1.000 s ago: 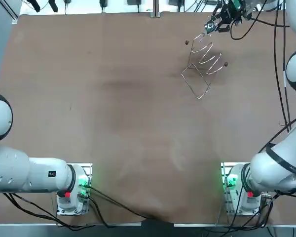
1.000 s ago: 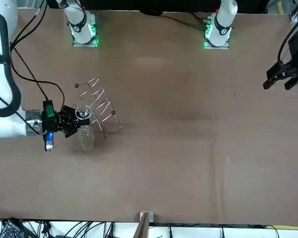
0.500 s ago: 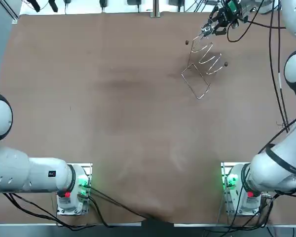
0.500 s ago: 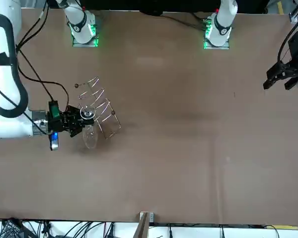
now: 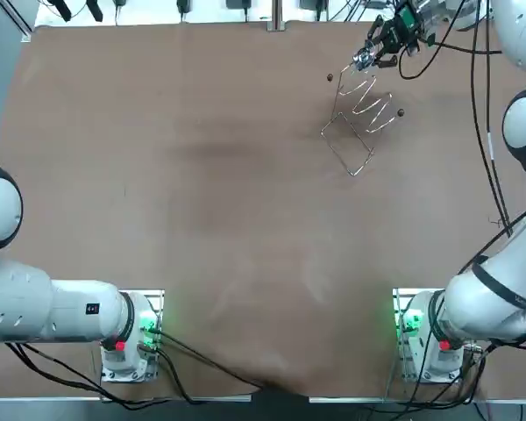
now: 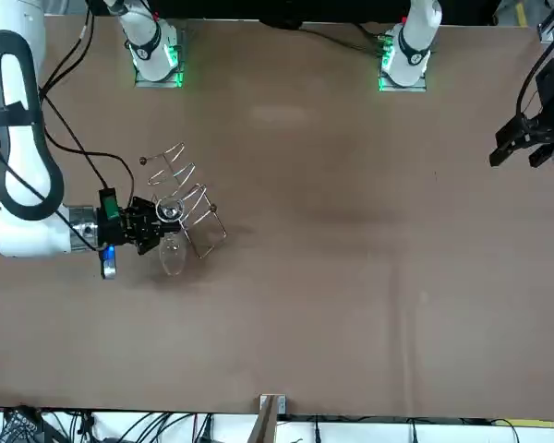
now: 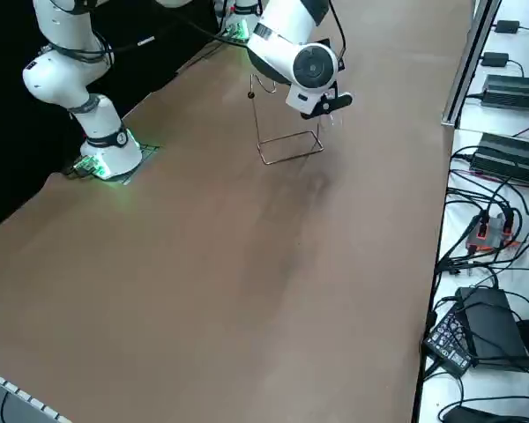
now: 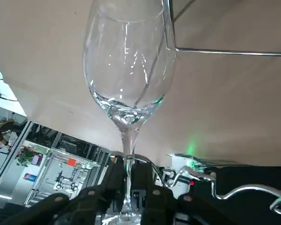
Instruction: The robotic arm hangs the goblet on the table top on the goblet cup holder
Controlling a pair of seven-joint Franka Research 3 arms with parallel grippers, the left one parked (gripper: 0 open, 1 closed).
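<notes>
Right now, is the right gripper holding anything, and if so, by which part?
Yes. The right gripper is shut on the goblet, with its fingers clamped on the stem.

- The brown counter (image 5: 202, 175) is wide and plain, with a few faint pale marks.
- Black cables (image 6: 74, 426) lie bundled along one long edge of it.
- A small metal bracket (image 6: 271, 404) sits at the middle of that edge.
- Beside the counter, a white ledge (image 7: 463, 264) carries flat black boxes (image 7: 514, 88), a dark device (image 7: 485, 322) and a red-orange connector (image 7: 485, 231).
- Beyond the counter stand a metal rack (image 8: 65, 164) and a green plant (image 8: 25, 154).
</notes>
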